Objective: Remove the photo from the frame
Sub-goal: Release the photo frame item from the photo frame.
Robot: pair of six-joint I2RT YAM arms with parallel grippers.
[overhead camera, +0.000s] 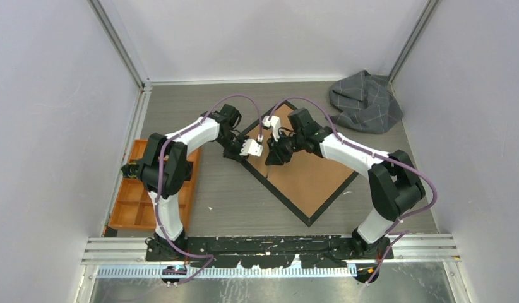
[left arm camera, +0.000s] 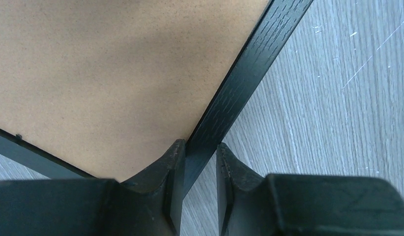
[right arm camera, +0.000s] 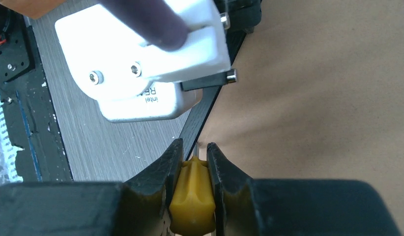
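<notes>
left jaws clamp the frame (left arm camera: pixel 229 98) border; right jaws grip a yellow tool (right arm camera: pixel 192 196).

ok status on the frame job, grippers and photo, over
Left gripper shut on the frame, black edge. Right gripper shut on yellow-handled tool, tip at backing board seam. Frame face down, board in place, photo hidden.

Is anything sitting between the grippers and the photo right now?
Yes. The frame lies face down and its brown backing board covers the back, hiding the photo. The right gripper holds a yellow-handled tool at the board's edge.
</notes>
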